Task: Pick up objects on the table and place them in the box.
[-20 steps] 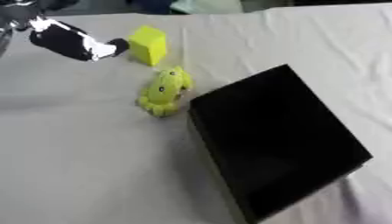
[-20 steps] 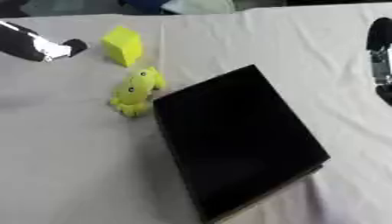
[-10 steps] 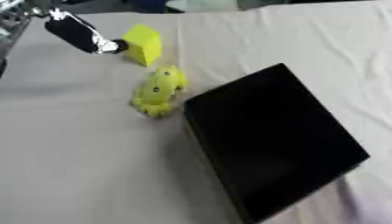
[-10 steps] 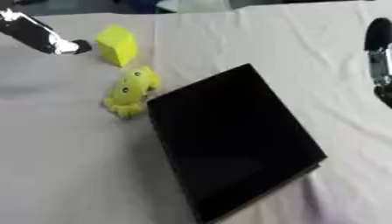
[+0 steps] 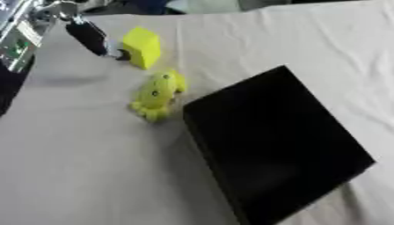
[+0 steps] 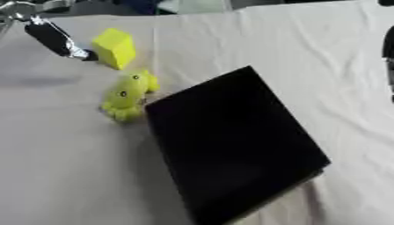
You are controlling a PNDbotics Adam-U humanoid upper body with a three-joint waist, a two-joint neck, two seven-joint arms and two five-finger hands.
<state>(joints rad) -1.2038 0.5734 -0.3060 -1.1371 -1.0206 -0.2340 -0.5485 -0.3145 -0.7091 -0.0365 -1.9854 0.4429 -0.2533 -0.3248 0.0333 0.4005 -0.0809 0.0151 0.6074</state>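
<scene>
A yellow block (image 5: 142, 46) stands on the white cloth at the upper left. My left hand (image 5: 91, 37) hangs just left of it, its fingertips close to the block's left face; whether they touch is unclear. A yellow-green soft toy (image 5: 158, 95) with small dark eyes lies below the block, right beside the near corner of the black box (image 5: 273, 143). The box lies askew across the middle and right. A dark strip of my right hand (image 6: 387, 57) shows at the right edge of the right eye view.
The table (image 5: 69, 176) is covered with a creased white cloth. Dark equipment (image 5: 15, 44) stands beyond the table's upper left corner.
The camera has shifted. My left hand has come nearer the yellow block's left side. The toy, block and box keep their places relative to each other.
</scene>
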